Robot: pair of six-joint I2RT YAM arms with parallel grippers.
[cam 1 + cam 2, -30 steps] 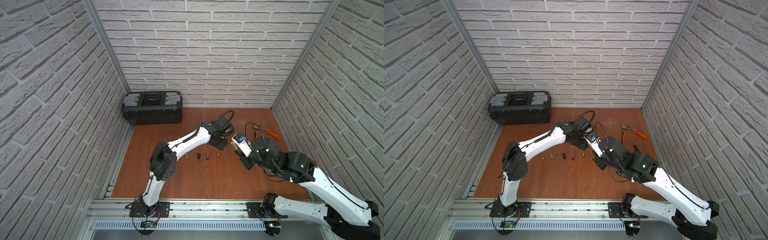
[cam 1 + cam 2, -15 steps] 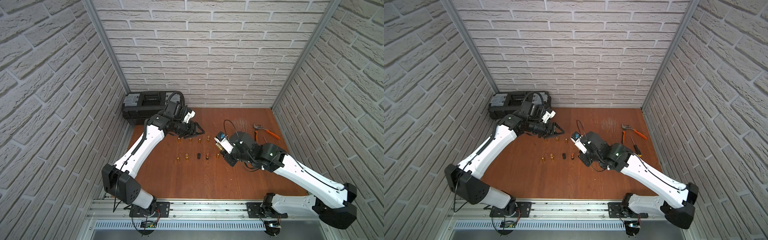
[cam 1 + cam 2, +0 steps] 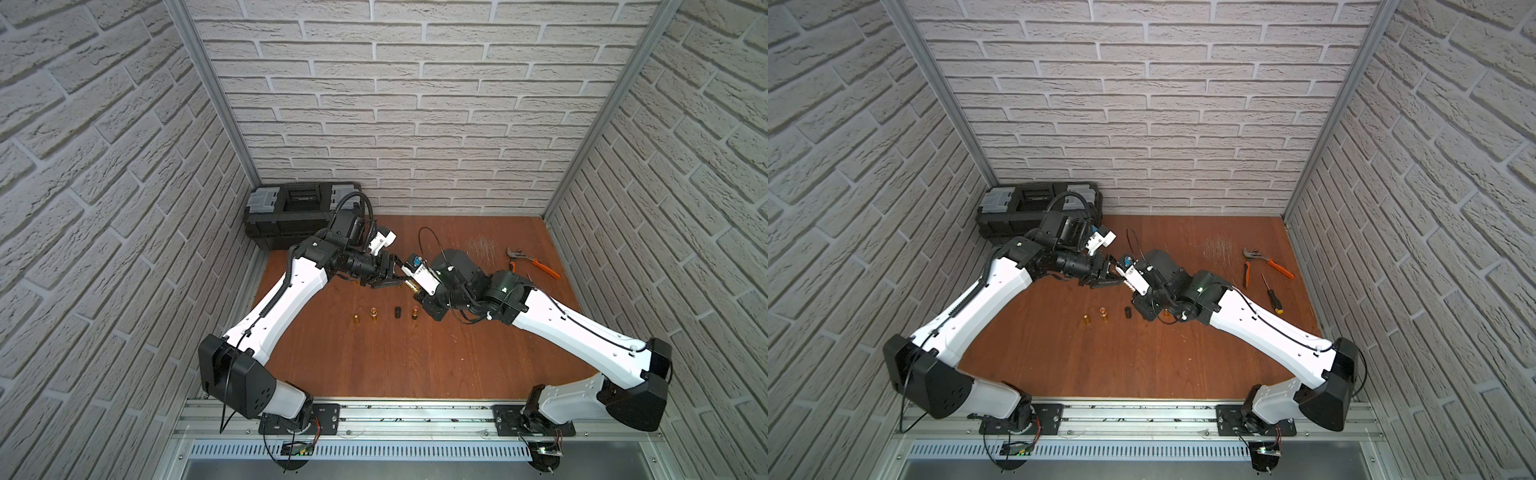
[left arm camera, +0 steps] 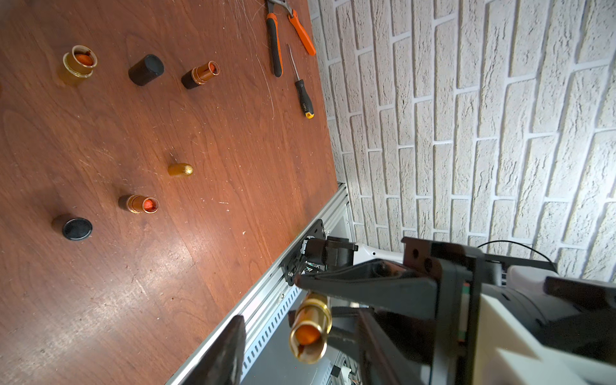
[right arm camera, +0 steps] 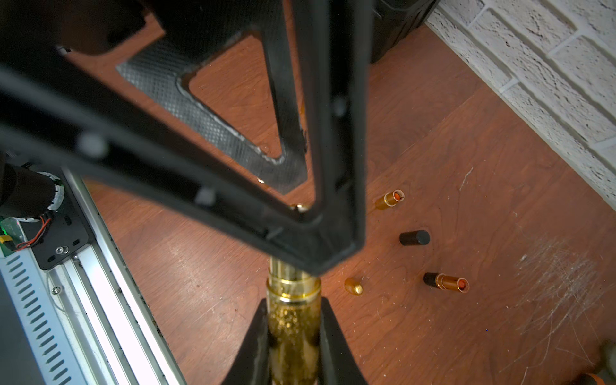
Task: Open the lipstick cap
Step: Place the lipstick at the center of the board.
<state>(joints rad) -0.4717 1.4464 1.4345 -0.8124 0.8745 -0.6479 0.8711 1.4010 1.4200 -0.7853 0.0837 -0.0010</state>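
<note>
My right gripper (image 5: 293, 301) is shut on the glittery gold base of a lipstick (image 5: 294, 330), held above the wooden floor (image 3: 415, 365). In the left wrist view the lipstick's (image 4: 310, 328) end is uncovered, with the orange stick showing inside the gold tube. My left gripper (image 4: 308, 330) is open around that end, one finger (image 4: 226, 353) well clear of the tube. In both top views the two grippers meet tip to tip, the left gripper (image 3: 394, 275) facing the right gripper (image 3: 417, 291). A small gold cap (image 4: 180, 169) lies alone on the floor.
Below the grippers stand a gold piece (image 3: 356, 319), an open lipstick (image 3: 373, 313), a black cap (image 3: 397, 312) and another open lipstick (image 3: 414, 311). A black toolbox (image 3: 299, 216) sits back left. Pliers (image 3: 534, 262) and a screwdriver (image 3: 1273, 297) lie at right.
The left arm has risen and turned its gripper toward the lipstick. The right gripper stayed shut on the lipstick and moved well to the left, to the left gripper.
</note>
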